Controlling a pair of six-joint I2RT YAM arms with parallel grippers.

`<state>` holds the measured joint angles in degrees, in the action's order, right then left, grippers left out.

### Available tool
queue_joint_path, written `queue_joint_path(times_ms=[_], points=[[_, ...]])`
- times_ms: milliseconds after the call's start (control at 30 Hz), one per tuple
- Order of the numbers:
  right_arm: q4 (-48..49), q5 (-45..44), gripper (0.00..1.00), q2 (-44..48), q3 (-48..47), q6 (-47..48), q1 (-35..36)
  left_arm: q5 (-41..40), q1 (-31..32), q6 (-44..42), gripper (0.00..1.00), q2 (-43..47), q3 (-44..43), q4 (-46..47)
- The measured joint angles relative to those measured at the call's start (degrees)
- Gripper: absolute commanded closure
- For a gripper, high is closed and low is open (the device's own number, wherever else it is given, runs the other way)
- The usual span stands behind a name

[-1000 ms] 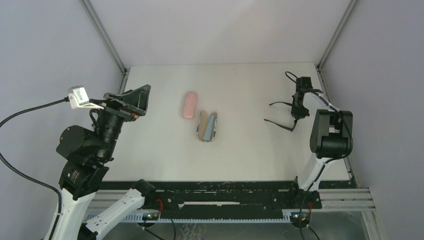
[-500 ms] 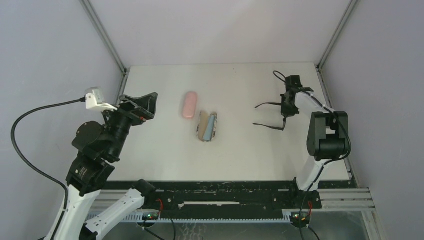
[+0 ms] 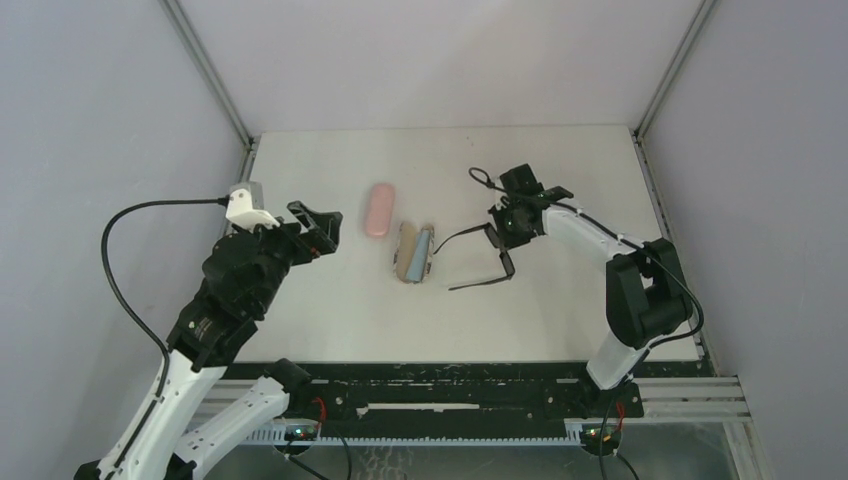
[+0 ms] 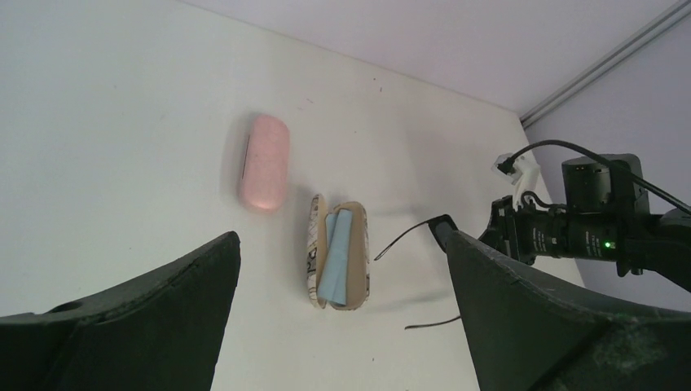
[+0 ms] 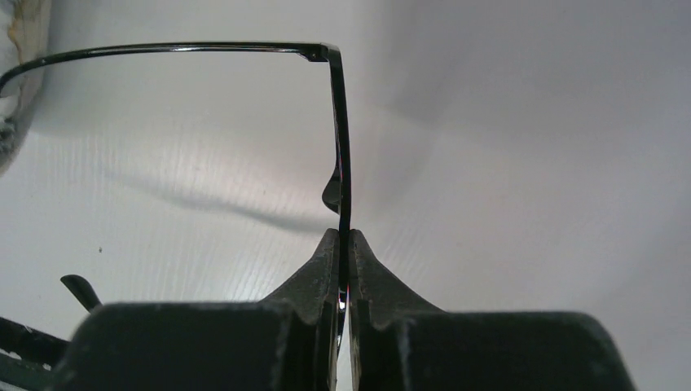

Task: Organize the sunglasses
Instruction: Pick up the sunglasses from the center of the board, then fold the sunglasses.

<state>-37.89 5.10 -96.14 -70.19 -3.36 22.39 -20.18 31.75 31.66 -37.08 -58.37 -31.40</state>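
Observation:
Black thin-framed sunglasses hang pinched in my right gripper, which is shut on the front frame. Their temple arms point left toward the open grey-patterned case, and one tip nearly reaches the case's right rim. Inside that case lies a light-blue cloth. A shut pink case lies just left of and behind it. My left gripper hovers open, left of both cases. In the left wrist view the open case sits between its fingers, further off.
The metal frame posts and grey walls close in the table at the back and sides. The right arm's elbow stands near the table's right front. A black cable loops off the left wrist camera.
The right arm has carried the sunglasses left, from the table's far right side to beside the open case. The left arm has swung right, toward the cases, its gripper still open.

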Motion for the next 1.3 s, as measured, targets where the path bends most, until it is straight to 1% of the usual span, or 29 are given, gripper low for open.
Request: queue_joint_path(times_ms=[233, 267, 367, 433, 600, 700, 900, 1067, 1200, 1300], points=[[-1.03, -2.56, 1.00, -0.68, 4.07, -0.07, 5.66, 0.02, 0.00, -0.39, 0.00, 0.02, 1.92, -0.09], [-1.05, -3.08, 0.97, -1.11, 4.15, -0.09, 6.32, 0.00, 0.00, -0.39, 0.00, 0.04, 2.14, -0.09], [-1.11, -4.37, 0.84, -2.62, 4.17, -0.13, 7.76, 0.02, 0.00, -0.81, 0.00, 0.07, 2.62, -0.22], [-1.11, -4.96, 0.79, -2.95, 4.26, -0.13, 8.24, 0.00, 0.00, -0.83, 0.00, 0.07, 2.82, -0.35], [-0.76, -5.22, 0.76, -2.97, 4.28, 0.17, 8.48, 0.00, 0.00, -0.85, 0.00, 0.09, 3.19, -0.70], [-0.55, -5.01, 0.77, -2.97, 4.28, 0.61, 8.35, -0.02, 0.00, -0.83, 0.00, 0.09, 3.19, -0.87], [-0.46, -4.72, 0.86, -3.13, 4.28, 1.29, 8.11, 0.00, 0.00, -0.83, 0.00, 0.02, 3.19, -0.90], [-0.46, -4.59, 0.89, -4.57, 4.26, 1.36, 8.00, 0.00, 0.00, -0.85, 0.00, -0.04, 3.19, -0.90], [-0.42, -4.44, 0.95, -5.20, 4.20, 1.33, 7.96, 0.00, 0.00, -0.85, 0.00, -0.04, 3.19, -0.90], [-0.39, -4.11, 0.98, -5.20, 4.15, 1.31, 7.96, 0.00, 0.00, -0.85, 0.00, -0.04, 3.19, -0.92]])
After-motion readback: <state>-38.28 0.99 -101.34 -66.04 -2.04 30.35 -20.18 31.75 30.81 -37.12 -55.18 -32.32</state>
